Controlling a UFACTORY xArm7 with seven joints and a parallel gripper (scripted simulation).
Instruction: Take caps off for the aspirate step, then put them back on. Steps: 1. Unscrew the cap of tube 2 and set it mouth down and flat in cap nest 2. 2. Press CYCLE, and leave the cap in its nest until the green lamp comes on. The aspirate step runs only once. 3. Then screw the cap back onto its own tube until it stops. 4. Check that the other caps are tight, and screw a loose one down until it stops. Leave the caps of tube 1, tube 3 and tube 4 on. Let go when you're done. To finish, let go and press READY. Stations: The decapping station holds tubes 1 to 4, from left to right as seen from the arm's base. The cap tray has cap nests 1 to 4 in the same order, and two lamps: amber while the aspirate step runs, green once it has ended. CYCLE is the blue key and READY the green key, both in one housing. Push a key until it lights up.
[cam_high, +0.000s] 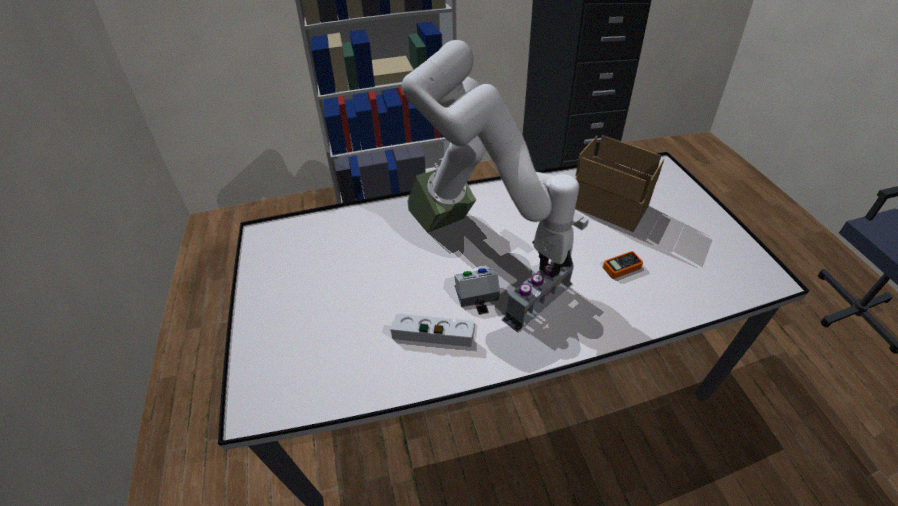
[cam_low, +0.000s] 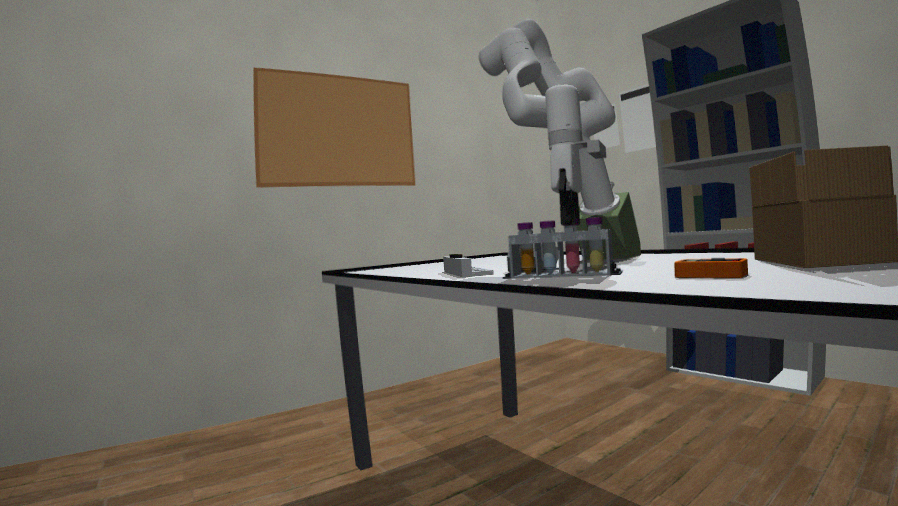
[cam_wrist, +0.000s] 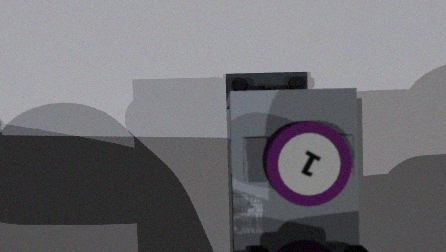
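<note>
The grey decapping station (cam_high: 539, 291) holds four tubes with purple caps; it also shows in the exterior view (cam_low: 559, 254). My gripper (cam_high: 553, 266) stands upright over it and is shut on the cap of tube 2 (cam_low: 570, 225), which sits on the pink tube (cam_low: 572, 256). In the wrist view the cap marked 1 (cam_wrist: 307, 163) lies just beyond my fingers, and only a sliver of the gripped cap (cam_wrist: 310, 246) shows at the bottom edge. The cap tray (cam_high: 433, 328) lies to the front left with a green item and a gold one in two of its nests and the others empty. The key housing (cam_high: 476, 286) carries the blue key (cam_high: 482, 271) and the green key (cam_high: 466, 274).
An orange meter (cam_high: 622, 264) lies to the right of the station. An open cardboard box (cam_high: 618, 181) stands at the back right. The arm's green base (cam_high: 441, 202) is at the table's back edge.
</note>
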